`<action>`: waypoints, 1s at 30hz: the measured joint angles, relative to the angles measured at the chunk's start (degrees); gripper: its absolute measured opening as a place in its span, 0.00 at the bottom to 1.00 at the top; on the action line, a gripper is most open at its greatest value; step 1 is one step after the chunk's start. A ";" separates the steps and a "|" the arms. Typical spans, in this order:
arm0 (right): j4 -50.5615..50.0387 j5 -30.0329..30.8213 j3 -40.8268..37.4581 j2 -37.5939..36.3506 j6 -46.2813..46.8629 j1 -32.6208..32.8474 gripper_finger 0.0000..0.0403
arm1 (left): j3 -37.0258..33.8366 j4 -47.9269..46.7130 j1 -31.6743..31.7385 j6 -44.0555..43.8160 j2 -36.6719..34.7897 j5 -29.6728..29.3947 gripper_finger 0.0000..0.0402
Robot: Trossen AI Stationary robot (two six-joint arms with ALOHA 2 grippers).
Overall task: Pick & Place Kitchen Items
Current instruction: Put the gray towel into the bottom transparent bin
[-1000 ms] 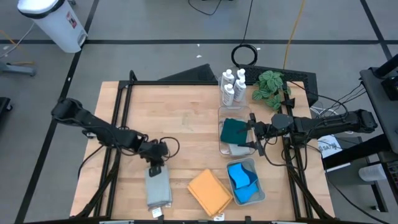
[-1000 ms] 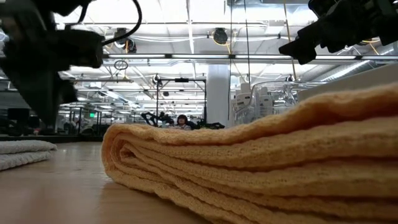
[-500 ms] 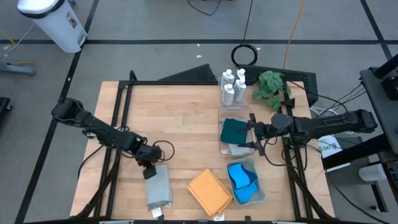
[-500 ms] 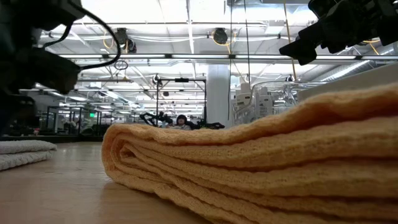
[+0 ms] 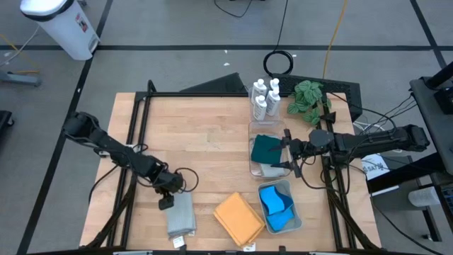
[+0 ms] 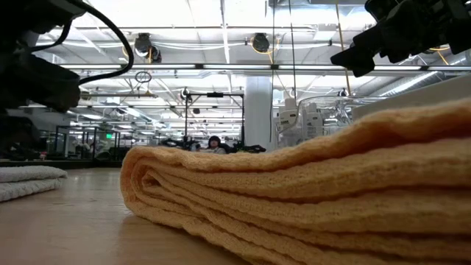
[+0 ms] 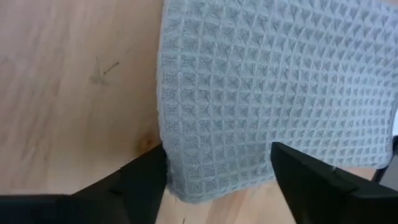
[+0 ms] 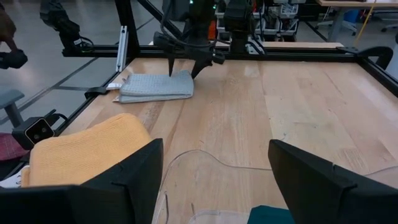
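Observation:
A folded grey cloth (image 5: 181, 216) lies flat near the table's front edge, and an orange cloth (image 5: 239, 219) lies to its right. My left gripper (image 7: 217, 152) is open over the grey cloth's far left corner, one finger beside its edge and one above it. My right gripper (image 5: 287, 152) hangs open at the right side of the clear bin (image 5: 250, 161), which holds a teal cloth (image 5: 265, 147). Blue sponges (image 5: 277, 205) lie in the pale tray (image 5: 297, 212). White bottles (image 5: 263, 95) stand at the back. My left gripper comes at the grey cloth's far left corner (image 7: 186, 168) from above, fingers pointing down and spread. The cloth lies flat on the table. Whether the fingertips touch it, I cannot tell.
A green plant (image 5: 308, 95) stands beside the bottles at the far right. Black frame rails (image 5: 138, 127) run along the table's left side and far edge. Bare wood (image 5: 198, 134) spans the table's middle and far left.
My left gripper has moved a little toward the table's left and near edges, from above the grey cloth's far end to its far left corner. The cloth lies where it was.

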 joint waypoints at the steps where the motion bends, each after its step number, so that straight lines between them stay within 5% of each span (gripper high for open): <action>1: 0.01 0.00 0.00 0.00 0.00 0.00 0.65 | 0.01 0.30 -0.10 0.82 0.56 -0.04 0.68; 15: 0.57 0.19 0.00 0.02 1.06 0.00 0.65 | 0.81 -2.51 1.84 7.53 1.98 -9.61 0.06; 23: 4.71 5.14 1.00 1.96 2.86 0.00 0.65 | 14.91 -22.29 4.32 14.48 1.41 -23.45 0.04; 30: -1.11 6.25 11.42 11.85 2.78 0.00 0.65 | 29.60 -29.56 7.59 23.93 1.39 -35.02 0.04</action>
